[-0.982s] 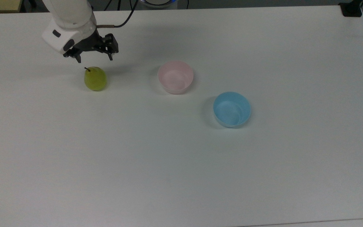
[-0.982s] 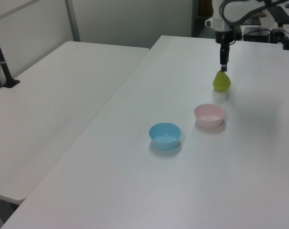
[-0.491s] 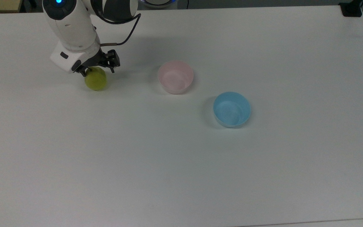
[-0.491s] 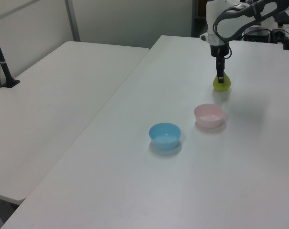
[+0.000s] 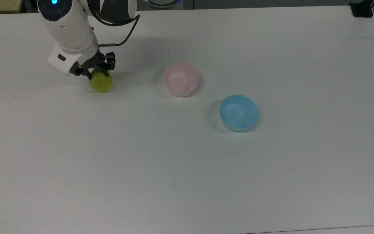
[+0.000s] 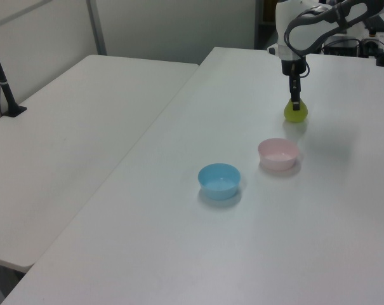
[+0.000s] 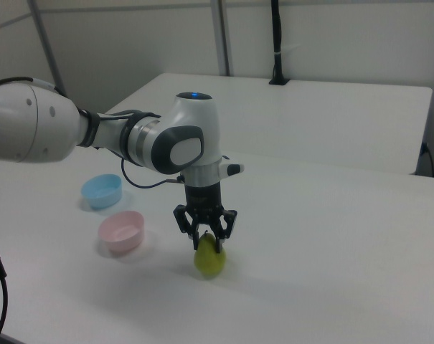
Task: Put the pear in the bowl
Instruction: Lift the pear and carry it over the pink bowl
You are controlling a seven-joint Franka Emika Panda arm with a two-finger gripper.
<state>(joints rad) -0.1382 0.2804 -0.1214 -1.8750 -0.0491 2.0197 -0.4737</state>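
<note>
Yellow-green, the pear (image 5: 101, 83) sits on the table (image 5: 187, 162) well apart from the pink bowl (image 5: 180, 79), its narrow top gripped by the gripper (image 5: 96, 70), fingers closed around it, seemingly to lift it upright

White rounded arm (image 7: 52, 132), grey joint bands, blue light on top, black cable, black gripper (image 7: 206, 233).

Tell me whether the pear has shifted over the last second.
Yes, slightly. In the top view the pear now sits a little nearer the pink bowl, toward the top view's right, with the gripper closed around its top.
</note>
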